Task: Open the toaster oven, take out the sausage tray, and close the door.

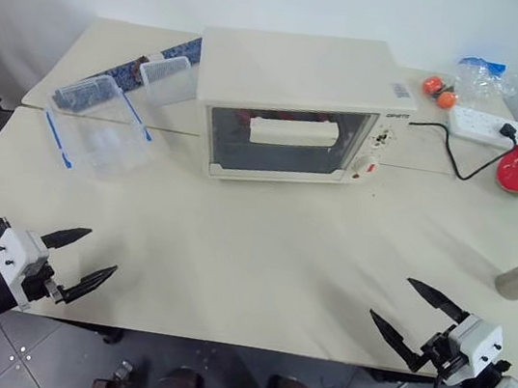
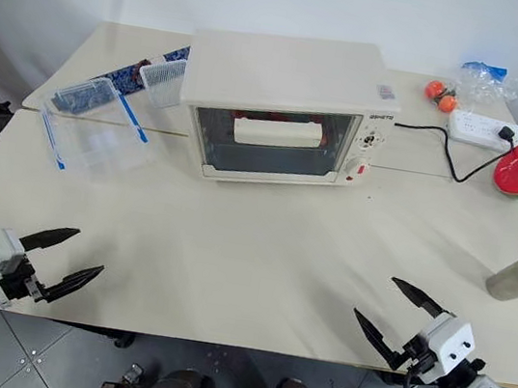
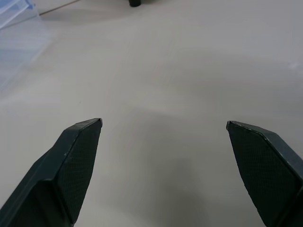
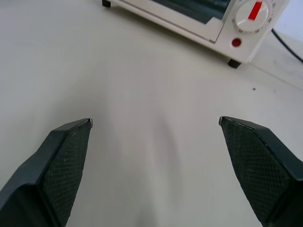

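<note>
Left gripper (image 1: 86, 257) and right gripper (image 1: 403, 308) both agape, well short of the closed toaster oven (image 1: 296, 107).

Toaster oven (image 2: 286, 110) on the table (image 2: 260, 253) (door (image 2: 272, 139) shut) — both grippers apart-fingered, left gripper (image 2: 66, 258), right gripper (image 2: 395, 312).

Left gripper (image 1: 86, 258), right gripper (image 1: 405, 308): low, apart, jaws spread wide, empty.

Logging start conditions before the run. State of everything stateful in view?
door: shut, handle untouched.
toaster oven: closed, upright at the table's far side, red light on its panel.
left gripper: open, empty, over the near table edge.
right gripper: open, empty, over the near table edge.
clear plastic box: open, lid off.
power strip: black cable plugged in.
</note>
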{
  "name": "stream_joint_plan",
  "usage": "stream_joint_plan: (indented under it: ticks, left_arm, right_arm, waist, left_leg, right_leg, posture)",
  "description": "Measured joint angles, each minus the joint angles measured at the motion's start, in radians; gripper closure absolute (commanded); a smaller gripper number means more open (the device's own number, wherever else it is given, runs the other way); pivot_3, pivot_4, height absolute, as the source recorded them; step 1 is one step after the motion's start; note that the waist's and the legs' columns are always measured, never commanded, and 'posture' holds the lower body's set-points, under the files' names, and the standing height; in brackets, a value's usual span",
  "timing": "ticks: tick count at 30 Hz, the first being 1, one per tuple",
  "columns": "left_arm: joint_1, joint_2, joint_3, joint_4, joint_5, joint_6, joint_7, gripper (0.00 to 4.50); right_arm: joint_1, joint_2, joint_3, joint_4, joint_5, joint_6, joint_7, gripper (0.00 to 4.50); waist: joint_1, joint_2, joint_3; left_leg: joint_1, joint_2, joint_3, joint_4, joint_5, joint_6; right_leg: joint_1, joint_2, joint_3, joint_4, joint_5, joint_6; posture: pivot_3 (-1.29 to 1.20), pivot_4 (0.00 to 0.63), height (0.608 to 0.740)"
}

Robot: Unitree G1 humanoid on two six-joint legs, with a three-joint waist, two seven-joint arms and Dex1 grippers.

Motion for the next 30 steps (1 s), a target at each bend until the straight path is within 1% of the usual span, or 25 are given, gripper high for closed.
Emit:
stream_joint_plan:
  ticks: [3, 5, 8, 11, 12, 17, 18, 20, 24, 30]
  left_arm:
    - [0.005, -0.010, -0.004, -0.029, -0.034, 0.027, -0.007, 0.03]
    - [0.012, -0.029, -0.002, -0.083, -0.122, 0.107, -0.010, 0.03]
    - [-0.031, -0.030, 0.016, -0.167, -0.344, 0.282, -0.013, 0.03]
    - [-0.093, -0.026, 0.032, -0.241, -0.468, 0.380, 0.025, 0.03]
    - [-0.100, -0.025, 0.032, -0.259, -0.487, 0.403, 0.035, 0.03]
    - [-0.167, -0.028, -0.001, -0.289, -0.514, 0.477, 0.067, 0.03]
    - [-0.194, -0.029, -0.015, -0.292, -0.515, 0.482, 0.069, 0.03]
    - [-0.221, -0.031, -0.030, -0.293, -0.515, 0.485, 0.067, 0.03]
    - [-0.230, -0.046, -0.038, -0.292, -0.509, 0.486, 0.071, 0.03]
    - [-0.230, -0.062, -0.044, -0.292, -0.487, 0.480, 0.073, 0.03]
  right_arm:
    - [-0.064, 0.000, 0.028, 0.000, 0.020, 0.045, -0.003, 0.00]
    - [-0.138, 0.001, 0.058, -0.005, 0.062, 0.136, -0.013, 0.00]
    - [-0.363, 0.001, 0.118, -0.010, 0.129, 0.312, -0.047, 0.00]
    - [-0.522, 0.001, 0.146, -0.002, 0.145, 0.406, -0.076, 0.00]
    - [-0.560, 0.002, 0.156, 0.010, 0.145, 0.434, -0.082, 0.00]
    - [-0.760, 0.029, 0.232, 0.137, 0.123, 0.562, -0.094, 0.00]
    - [-0.810, 0.042, 0.254, 0.158, 0.120, 0.590, -0.094, 0.00]
    - [-0.869, 0.059, 0.282, 0.168, 0.113, 0.629, -0.093, 0.00]
    - [-0.938, 0.085, 0.297, 0.216, 0.091, 0.660, -0.096, 0.00]
    - [-0.984, 0.115, 0.308, 0.238, 0.080, 0.664, -0.060, 0.00]
  waist:
    - [-0.001, 0.000, 0.000]
    - [-0.005, 0.000, 0.000]
    - [-0.019, 0.001, 0.001]
    - [-0.019, 0.001, 0.001]
    - [-0.019, 0.001, 0.001]
    - [-0.019, 0.001, 0.001]
    - [-0.020, 0.001, 0.001]
    - [-0.022, 0.002, 0.001]
    - [-0.021, 0.001, 0.001]
    - [-0.020, 0.001, 0.001]
  left_leg:
    - [0.002, 0.001, 0.001, 0.000, 0.000, -0.001]
    - [0.002, 0.001, 0.001, 0.000, 0.000, -0.001]
    - [0.003, 0.002, 0.000, 0.000, 0.000, -0.002]
    - [0.003, 0.003, -0.003, 0.000, 0.000, -0.003]
    - [0.003, 0.003, -0.004, 0.000, 0.000, -0.004]
    - [0.000, 0.001, -0.004, 0.000, 0.000, -0.002]
    - [-0.003, 0.001, -0.004, 0.001, 0.000, -0.002]
    - [-0.005, 0.001, -0.005, 0.002, 0.000, -0.002]
    - [-0.007, 0.001, -0.007, 0.001, 0.000, -0.003]
    - [-0.007, 0.000, -0.008, 0.002, 0.000, -0.003]
  right_leg:
    - [0.000, 0.000, 0.001, 0.001, 0.000, 0.000]
    - [0.000, -0.001, 0.001, 0.001, 0.000, 0.000]
    - [0.000, -0.002, 0.001, 0.003, 0.001, -0.002]
    - [0.000, -0.001, -0.001, 0.006, 0.001, -0.002]
    - [-0.001, -0.001, -0.002, 0.007, 0.001, -0.002]
    - [-0.002, 0.000, -0.005, 0.010, 0.001, -0.002]
    - [-0.004, 0.000, -0.007, 0.009, 0.001, -0.002]
    - [-0.006, -0.001, -0.010, 0.010, 0.001, -0.002]
    - [-0.006, -0.001, -0.016, 0.010, 0.001, -0.002]
    - [-0.006, -0.001, -0.019, 0.010, 0.001, -0.002]
  posture:
    - [0.00, 0.150, 0.740]
    - [0.00, 0.150, 0.740]
    - [0.00, 0.150, 0.740]
    - [0.00, 0.150, 0.740]
    - [0.00, 0.150, 0.740]
    - [0.00, 0.150, 0.740]
    - [0.00, 0.150, 0.740]
    - [0.00, 0.150, 0.740]
    - [0.00, 0.150, 0.740]
    - [0.00, 0.150, 0.740]
